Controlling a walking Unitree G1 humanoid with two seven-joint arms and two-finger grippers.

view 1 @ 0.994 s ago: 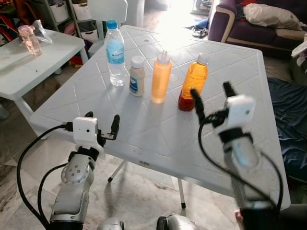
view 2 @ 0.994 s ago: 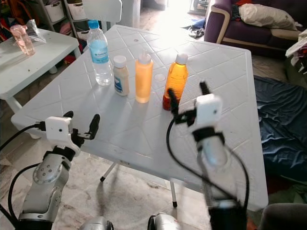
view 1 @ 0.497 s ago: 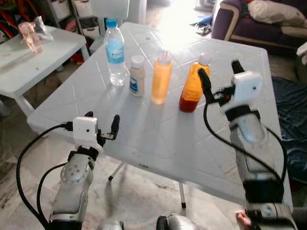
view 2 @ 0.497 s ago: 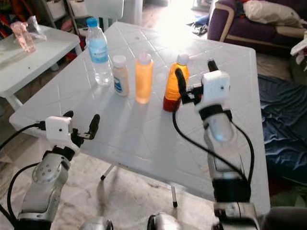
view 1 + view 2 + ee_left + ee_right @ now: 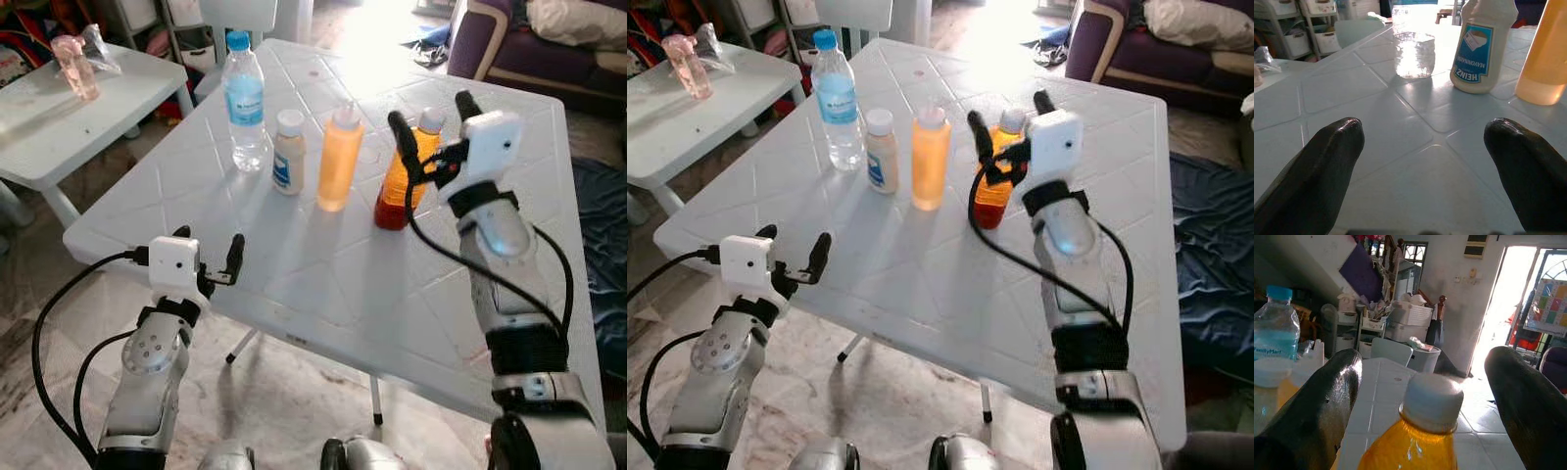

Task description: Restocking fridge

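Orange juice bottle (image 5: 401, 174) is standing on the table (image 5: 323, 284) between my right pincer's (image 5: 431, 127) wide-open fingers, not yet gripped, because I'm lining up a neck grasp. My left pincer (image 5: 208, 257) is hanging open, empty, beside the near edge.

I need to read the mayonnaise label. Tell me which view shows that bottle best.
The left wrist view: the mayonnaise bottle stands close, its blue Heinz label readable upside down. The eye views show it small, between the water bottle and the orange squeeze bottle. The right wrist view catches a white cap, likely its own.
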